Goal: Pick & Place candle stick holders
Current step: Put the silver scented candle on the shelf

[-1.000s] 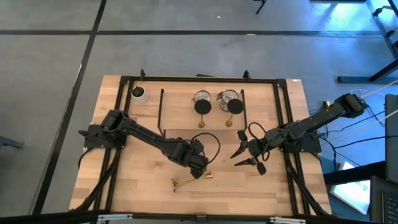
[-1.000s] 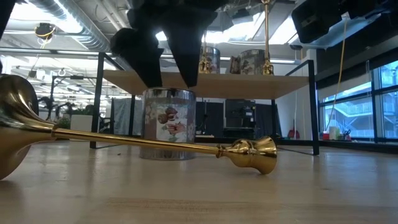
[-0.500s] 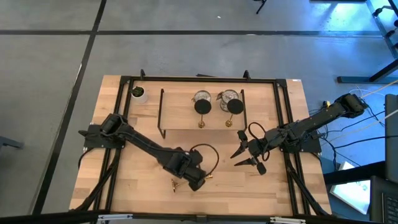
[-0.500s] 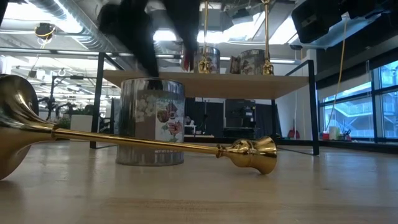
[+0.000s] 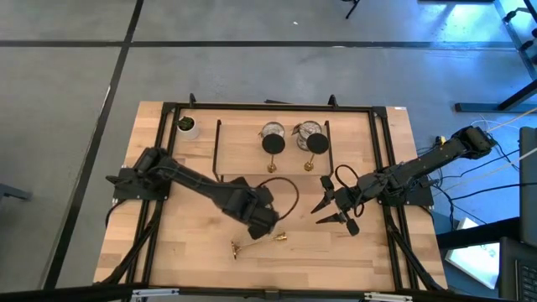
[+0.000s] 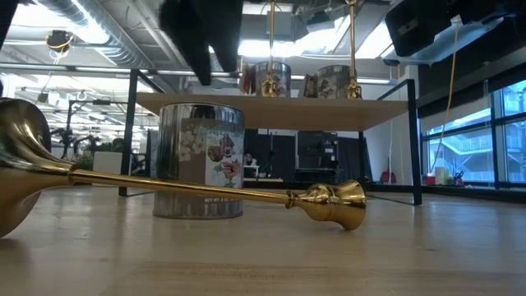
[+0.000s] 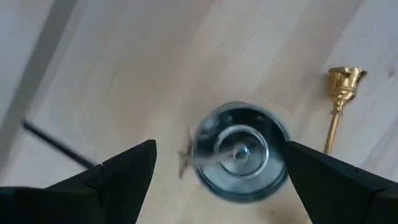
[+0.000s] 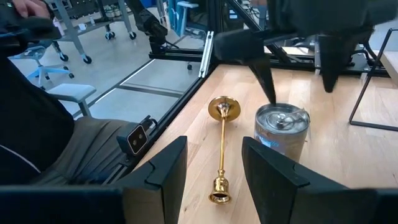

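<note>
Our left hand (image 7: pixel 214 171) has lifted off the silver cup (image 6: pixel 198 160), fingers apart, leaving it standing on the desk (image 5: pixel 369 252) beside the lying brass stick (image 6: pixel 205 191). We judge that placement done. Our right hand (image 5: pixel 329 212) waits nearby, open.

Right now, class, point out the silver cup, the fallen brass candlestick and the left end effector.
Silver cup (image 7: pixel 241 152): left wrist view, open top.
Brass candlestick (image 8: pixel 221 147): right wrist view, stem.
Left end effector (image 7: pixel 217 171): left wrist view, between open fingertips.
</note>
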Robot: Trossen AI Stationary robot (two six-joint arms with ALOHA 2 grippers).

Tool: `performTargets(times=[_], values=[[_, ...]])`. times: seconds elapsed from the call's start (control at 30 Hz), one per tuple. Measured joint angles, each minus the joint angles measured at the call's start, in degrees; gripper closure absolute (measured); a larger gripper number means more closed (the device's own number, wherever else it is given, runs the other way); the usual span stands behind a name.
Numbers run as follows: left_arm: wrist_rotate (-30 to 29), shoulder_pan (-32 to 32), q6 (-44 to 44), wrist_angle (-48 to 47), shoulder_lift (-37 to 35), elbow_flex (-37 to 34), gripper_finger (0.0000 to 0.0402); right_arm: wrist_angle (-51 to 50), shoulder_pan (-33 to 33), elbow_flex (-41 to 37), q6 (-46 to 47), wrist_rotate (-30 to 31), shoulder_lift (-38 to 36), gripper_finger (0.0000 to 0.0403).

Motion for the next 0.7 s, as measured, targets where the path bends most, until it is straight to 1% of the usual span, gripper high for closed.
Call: performTargets(times=[0.1,0.17,0.2,0.27,0.33,0.43,0.53,0.63,0.7], values=[[2.7,0.6,10.8,2.2,0.0,0.0,0.0052,-0.2,0.0,0.0,0.0,0.0,0.0,0.0247],[7.0,0.0,21.2,2.9,0.0,0.0,0.0052,-0.3,0.0,0.0,0.0,0.0,0.0,0.0247],[8.0,-0.5,26.2,2.8,0.0,0.0,0.0052,-0.4,0.0,0.0,0.0,0.0,0.0,0.0247],[8.9,-1.4,32.9,1.7,0.0,0.0,0.0052,-0.4,0.0,0.0,0.0,0.0,0.0,0.0247],[11.1,-1.5,38.4,0.3,0.0,0.0,0.0052,-0.4,0.0,0.0,0.0,0.0,0.0,0.0247],[11.2,-0.6,43.5,0.5,0.0,0.0,0.0052,-0.4,0.0,0.0,0.0,0.0,0.0,0.0247],[11.5,0.5,46.2,4.1,0.0,0.0,0.0052,-0.4,0.0,0.0,0.0,0.0,0.0,0.0247],[13.7,1.7,48.5,7.7,0.0,0.0,0.0052,-0.4,0.0,0.0,0.0,0.0,0.0,0.0247],[15.0,2.4,49.5,8.5,0.0,0.0,0.0052,-0.4,0.0,0.0,0.0,0.0,0.0,0.0247]])
